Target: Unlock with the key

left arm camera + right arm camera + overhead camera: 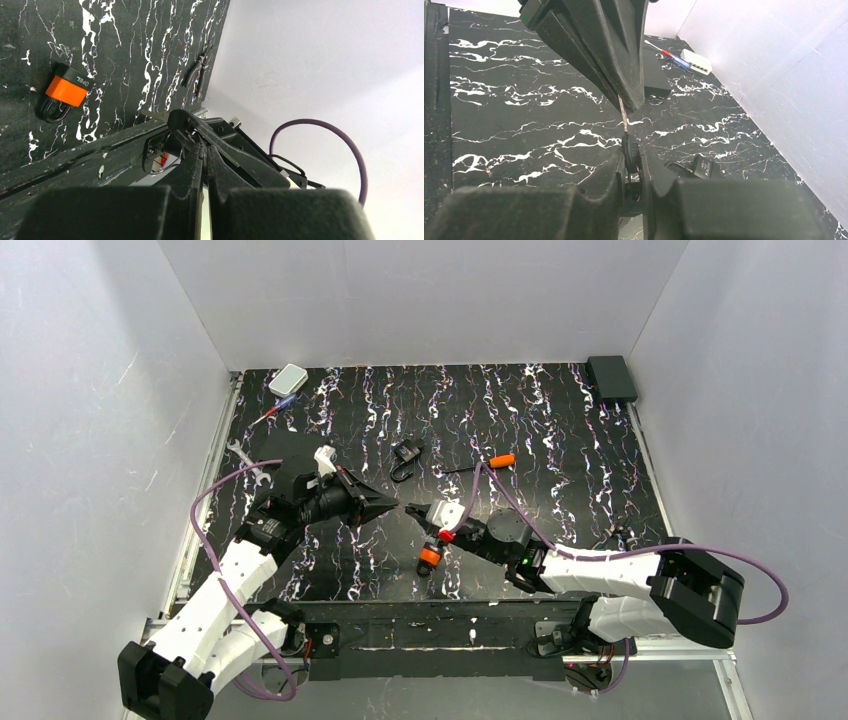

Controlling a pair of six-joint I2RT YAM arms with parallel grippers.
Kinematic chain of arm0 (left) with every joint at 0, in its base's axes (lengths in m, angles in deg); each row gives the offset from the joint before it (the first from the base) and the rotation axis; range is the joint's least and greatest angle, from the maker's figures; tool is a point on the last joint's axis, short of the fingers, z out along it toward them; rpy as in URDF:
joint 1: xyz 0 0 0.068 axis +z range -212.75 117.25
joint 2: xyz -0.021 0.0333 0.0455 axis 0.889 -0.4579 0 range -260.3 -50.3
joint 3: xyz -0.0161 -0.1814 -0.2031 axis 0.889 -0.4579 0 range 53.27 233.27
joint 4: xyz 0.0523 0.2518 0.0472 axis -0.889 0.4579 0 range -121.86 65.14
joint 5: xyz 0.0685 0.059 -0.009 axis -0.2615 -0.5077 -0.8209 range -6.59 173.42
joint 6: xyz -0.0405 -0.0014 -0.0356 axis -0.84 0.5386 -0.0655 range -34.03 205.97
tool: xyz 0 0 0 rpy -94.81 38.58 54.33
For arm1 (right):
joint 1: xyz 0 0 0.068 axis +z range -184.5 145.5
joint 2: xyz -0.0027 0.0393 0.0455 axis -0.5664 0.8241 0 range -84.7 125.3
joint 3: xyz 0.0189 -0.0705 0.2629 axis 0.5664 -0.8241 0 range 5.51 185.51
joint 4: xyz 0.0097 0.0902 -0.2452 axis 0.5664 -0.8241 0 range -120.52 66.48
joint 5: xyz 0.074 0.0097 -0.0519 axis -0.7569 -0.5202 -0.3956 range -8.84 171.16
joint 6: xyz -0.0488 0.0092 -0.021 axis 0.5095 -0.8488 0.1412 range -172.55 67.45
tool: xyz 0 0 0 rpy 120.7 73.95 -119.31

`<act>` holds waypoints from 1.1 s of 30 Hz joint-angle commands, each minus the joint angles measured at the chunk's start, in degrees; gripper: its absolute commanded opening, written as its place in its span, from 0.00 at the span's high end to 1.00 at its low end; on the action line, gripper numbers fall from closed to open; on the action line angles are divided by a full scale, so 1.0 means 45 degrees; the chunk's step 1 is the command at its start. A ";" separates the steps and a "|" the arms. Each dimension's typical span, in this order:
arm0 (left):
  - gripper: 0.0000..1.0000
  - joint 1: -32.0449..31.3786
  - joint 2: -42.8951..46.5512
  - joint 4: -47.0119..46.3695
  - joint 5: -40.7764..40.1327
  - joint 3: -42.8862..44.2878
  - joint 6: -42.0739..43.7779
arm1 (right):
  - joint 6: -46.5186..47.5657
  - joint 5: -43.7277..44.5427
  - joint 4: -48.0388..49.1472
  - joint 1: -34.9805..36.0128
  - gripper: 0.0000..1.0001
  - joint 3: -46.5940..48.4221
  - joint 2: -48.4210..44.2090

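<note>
My right gripper [415,512] [631,165] is shut on the black head of the key [629,150], held above the mat. The pale blade points up at the tips of my left gripper [390,504] and meets them. I cannot tell whether they pinch it. In the left wrist view the left gripper [204,147] is shut, with the right gripper's fingers [225,145] just beyond it and a pale blade [151,114] sticking out. The small orange padlock [430,557] [65,90] lies on the mat below the right gripper, untouched.
A black padlock [405,455] [701,167] lies mid-mat. An orange-handled screwdriver [500,460] is right of it. A silver wrench [245,460] and a white box [288,380] are at the left, with a black box [610,378] in the far right corner. White walls surround the mat.
</note>
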 commanded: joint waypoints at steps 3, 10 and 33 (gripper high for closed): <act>1.00 -0.0037 0.0234 0.0202 0.0221 0.0379 0.0123 | -0.0105 -0.0249 0.0506 0.0064 0.85 0.0688 0.0075; 0.79 -0.0032 0.0284 0.0699 -0.0210 0.0454 0.0593 | -0.0909 -0.0225 -0.0410 0.0064 0.99 0.0974 -0.0235; 0.29 -0.1793 0.0411 0.3623 -0.5096 0.1427 0.8972 | -0.6144 0.2603 -0.7583 -0.0913 0.99 0.1794 -0.4023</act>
